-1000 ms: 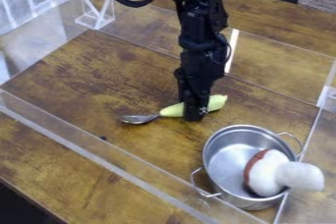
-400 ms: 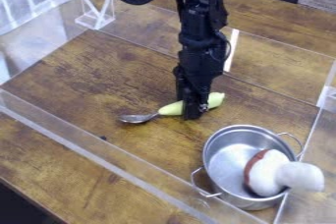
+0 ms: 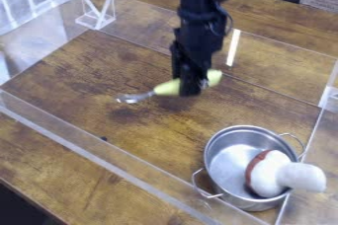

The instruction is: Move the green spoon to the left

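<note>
I had the wooden desk (image 3: 99,96) spread across most of my view, with transparent panels (image 3: 132,170) along its edges. The black robot arm (image 3: 201,12) reached down from the top, a little right of the middle, and looked blurred. In the lower right stood the shiny metal pot (image 3: 238,160), a handle on either side, and in it leaned the white-and-red mushroom-like toy (image 3: 280,173), its pale end sticking out over the rim.

My gripper (image 3: 193,81) was clamped on the green spoon (image 3: 165,90), closed around the thick yellow-green handle. One end of that handle showed just past the gripper on the right of my view, and the rest came out on the left. The silver bowl reached out farther to the left and nearer to me, pointing away from the gripper. The spoon was beyond the pot as I looked at it, up and to the left in my view, and apart from it. The blur kept me from making out each fingertip.
</note>
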`<move>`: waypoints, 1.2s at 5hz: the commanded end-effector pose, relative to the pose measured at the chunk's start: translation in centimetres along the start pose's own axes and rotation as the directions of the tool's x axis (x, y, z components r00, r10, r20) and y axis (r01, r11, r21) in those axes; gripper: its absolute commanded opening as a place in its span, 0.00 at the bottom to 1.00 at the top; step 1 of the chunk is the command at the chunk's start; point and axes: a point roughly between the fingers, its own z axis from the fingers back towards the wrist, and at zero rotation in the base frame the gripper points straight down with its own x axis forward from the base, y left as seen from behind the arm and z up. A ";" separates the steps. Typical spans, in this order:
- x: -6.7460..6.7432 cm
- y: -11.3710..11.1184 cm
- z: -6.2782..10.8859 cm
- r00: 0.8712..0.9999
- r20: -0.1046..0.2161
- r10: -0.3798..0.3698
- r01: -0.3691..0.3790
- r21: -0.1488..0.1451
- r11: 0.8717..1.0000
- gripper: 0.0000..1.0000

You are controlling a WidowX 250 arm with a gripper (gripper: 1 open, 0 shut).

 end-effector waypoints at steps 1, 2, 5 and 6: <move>-2.8 4.8 6.1 0.981 0.085 0.174 -0.182 0.097 0.978 0.00; -5.8 8.3 5.2 0.943 0.066 0.327 -0.333 0.109 0.937 0.00; -3.0 9.7 5.7 0.910 0.099 0.402 -0.413 0.131 0.902 0.00; -2.9 10.1 6.2 0.903 0.110 0.416 -0.428 0.137 0.893 0.00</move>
